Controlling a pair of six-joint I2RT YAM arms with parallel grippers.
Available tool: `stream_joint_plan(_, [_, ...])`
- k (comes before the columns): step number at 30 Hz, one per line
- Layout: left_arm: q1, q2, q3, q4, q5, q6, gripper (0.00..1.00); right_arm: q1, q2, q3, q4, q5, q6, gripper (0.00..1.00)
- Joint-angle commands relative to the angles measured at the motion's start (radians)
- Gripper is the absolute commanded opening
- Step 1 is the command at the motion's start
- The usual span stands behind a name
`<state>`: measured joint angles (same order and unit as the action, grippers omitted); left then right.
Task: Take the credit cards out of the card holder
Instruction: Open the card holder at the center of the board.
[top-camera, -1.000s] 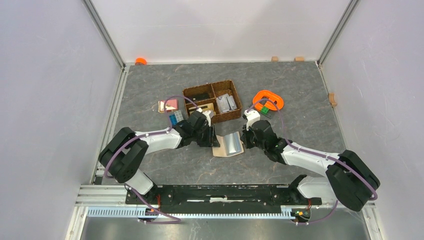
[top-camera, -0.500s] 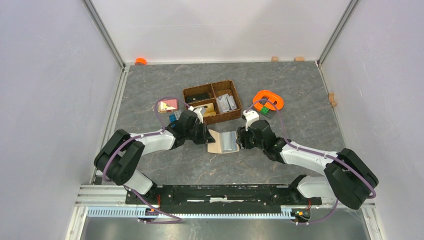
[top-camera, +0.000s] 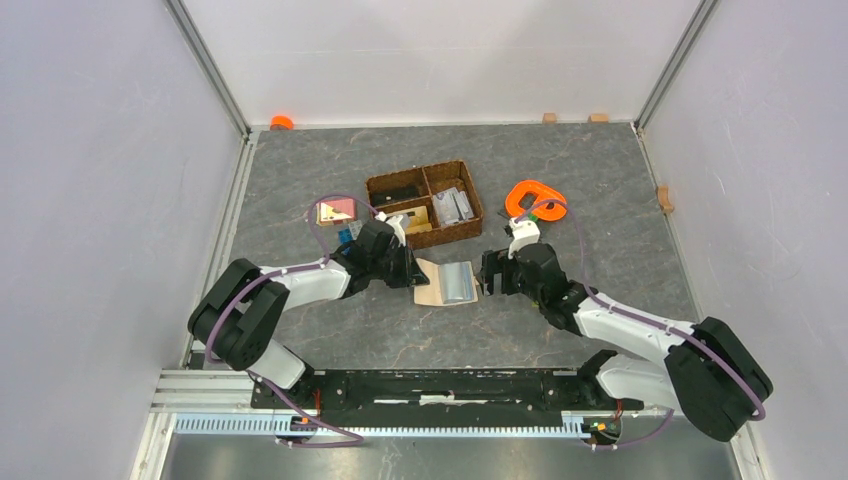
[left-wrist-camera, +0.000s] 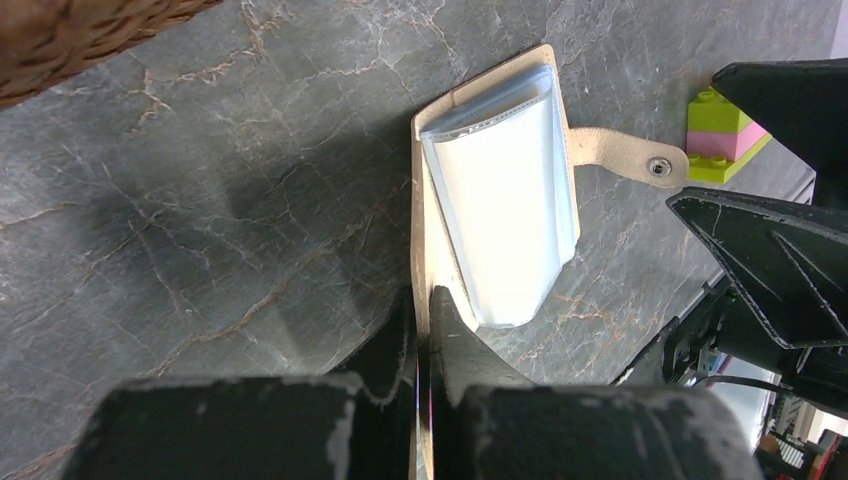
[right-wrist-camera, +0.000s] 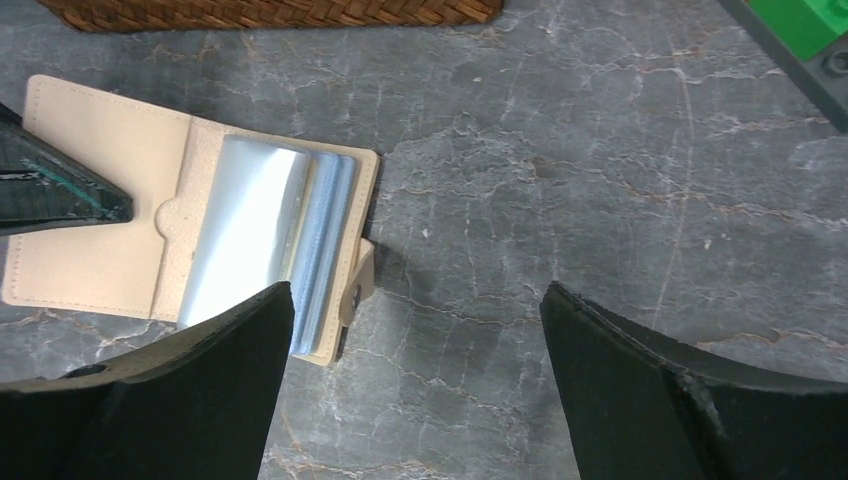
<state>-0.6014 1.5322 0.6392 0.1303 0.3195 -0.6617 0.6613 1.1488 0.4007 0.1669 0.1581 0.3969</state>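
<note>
While the left gripper pinches the beige cover of the card holder at its near edge, fingers pressed tight together on the flap, the card holder lies spread on the table straight ahead of those fingers. Its pale clear sleeves are fanned upward, and the snap tab sticks out at the far side. The right gripper stands just beside the tab end with its jaws spread wide, and the card holder's tab edge and bare table show between them. In its wrist view the sleeves' edge and the tab sit by the finger on the left of the view, inside the gap; whether that finger touches them cannot be told. The card holder lies between the two grippers. The basket stands just beyond the left gripper.
</note>
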Motion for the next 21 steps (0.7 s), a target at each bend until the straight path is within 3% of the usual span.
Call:
stream_joint_plan(1, [0.005,-0.015,0.022,0.015,-0.021,0.029,0.02,-0.028,0.02,0.005,0.067,-0.101,0.014,0.96])
stream_joint_plan(10, [0.004,0.001,0.044,-0.011,-0.036,0.034,0.02,-0.076,0.049,-0.028,0.17,-0.319,0.048,0.82])
stream_joint_plan(21, [0.005,0.006,0.055,-0.029,-0.043,0.043,0.03,-0.085,0.193,0.024,0.156,-0.32,0.029,0.6])
